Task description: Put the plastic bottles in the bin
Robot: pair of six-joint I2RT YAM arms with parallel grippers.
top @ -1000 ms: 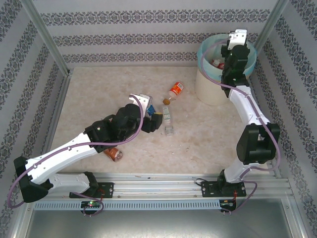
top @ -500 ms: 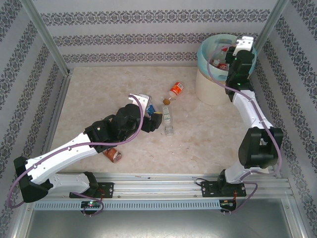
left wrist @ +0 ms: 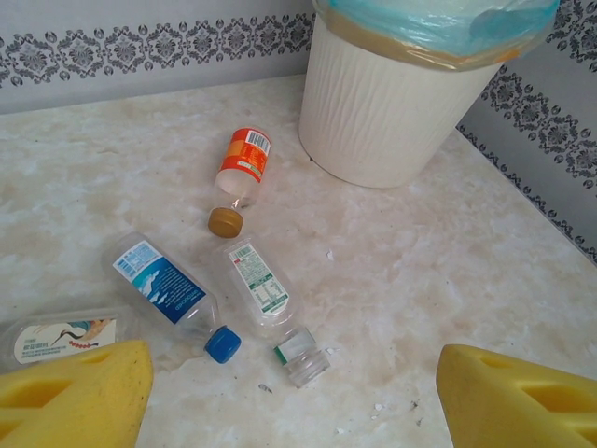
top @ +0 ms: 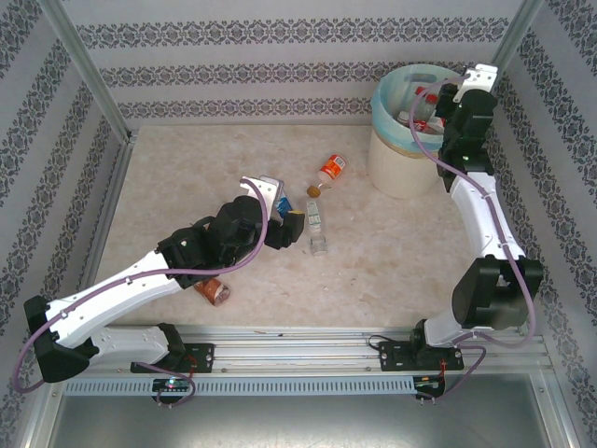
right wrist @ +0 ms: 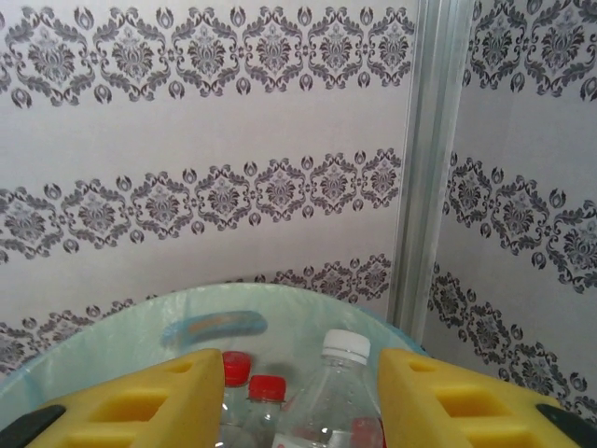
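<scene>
Several plastic bottles lie on the table ahead of my left gripper (left wrist: 294,411): an orange-labelled one (left wrist: 244,163), a blue-labelled one (left wrist: 163,285), a clear green-and-white-labelled one (left wrist: 266,299) and a white-labelled one (left wrist: 61,336) by the left finger. The left gripper (top: 297,227) is open with nothing between its fingers. A brown bottle (top: 213,291) lies under the left arm. The bin (top: 403,154) stands at the back right. My right gripper (top: 437,101) hovers over its right rim, open. Below its fingers (right wrist: 140,401), a white-capped bottle (right wrist: 340,392) and red-capped bottles (right wrist: 238,369) stand inside the bin (right wrist: 121,345).
Patterned walls close in the table on three sides, with a metal post (right wrist: 429,159) in the corner just behind the bin. Bare marbled table (top: 401,261) stretches between the bottles and the right arm's base.
My right gripper has moved right, from over the middle of the bin to its right rim, and its fingers have opened. The left arm has barely moved.
</scene>
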